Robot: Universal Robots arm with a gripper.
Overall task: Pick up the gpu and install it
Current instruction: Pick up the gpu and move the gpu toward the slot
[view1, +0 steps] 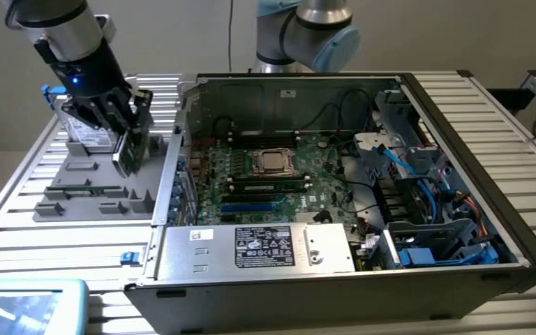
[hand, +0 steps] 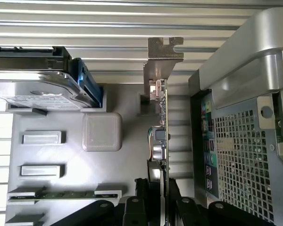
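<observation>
The gpu [view1: 128, 148] stands on edge over the right end of the grey holder tray [view1: 91, 199], its green board face showing. My gripper [view1: 123, 120] is shut on its upper part, with dark fingers on both faces. In the wrist view the gpu [hand: 161, 132] shows edge-on, its metal end bracket [hand: 161, 59] at the far end, and my gripper [hand: 158, 207] clamps it between black fingers [hand: 134, 209]. The card hangs just outside the open computer case [view1: 343, 209], close to its perforated rear wall [hand: 240, 150]. I cannot tell whether the card still touches the tray.
A silver hard drive [view1: 86, 134] stands in the tray behind the card, also visible as the hard drive [hand: 37, 89]. A memory stick [hand: 61, 194] lies in a tray slot. Inside the case are the motherboard [view1: 268, 178], power supply [view1: 259, 248] and blue cables [view1: 407, 174].
</observation>
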